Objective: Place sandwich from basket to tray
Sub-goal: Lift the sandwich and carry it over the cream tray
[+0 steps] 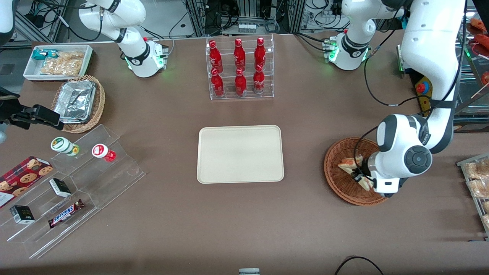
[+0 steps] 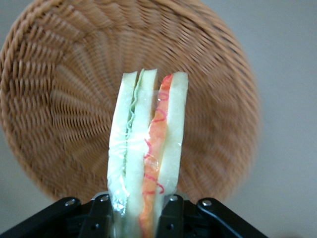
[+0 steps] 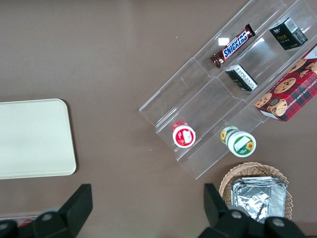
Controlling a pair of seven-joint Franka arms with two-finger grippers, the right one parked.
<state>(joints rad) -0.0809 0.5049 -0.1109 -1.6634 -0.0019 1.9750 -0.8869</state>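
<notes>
I have the claw (image 2: pixel 134 218) clamped on the clear-wrapped triangular white-bread sandwich (image 2: pixel 146 148) above the round reddish-brown wicker basket (image 1: pixel 344 179), so the pickup looks done, while the carry to the bare cream-beige rectangular plastic tray (image 1: pixel 240 153) and the release remain.

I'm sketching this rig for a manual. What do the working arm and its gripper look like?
The left arm has glossy white rounded shells with dark grey joint bands and a round dark cap at the wrist. A black cable loops along it, and its base glows green. The gripper, over the basket, is black with bolted black fingers.
</notes>
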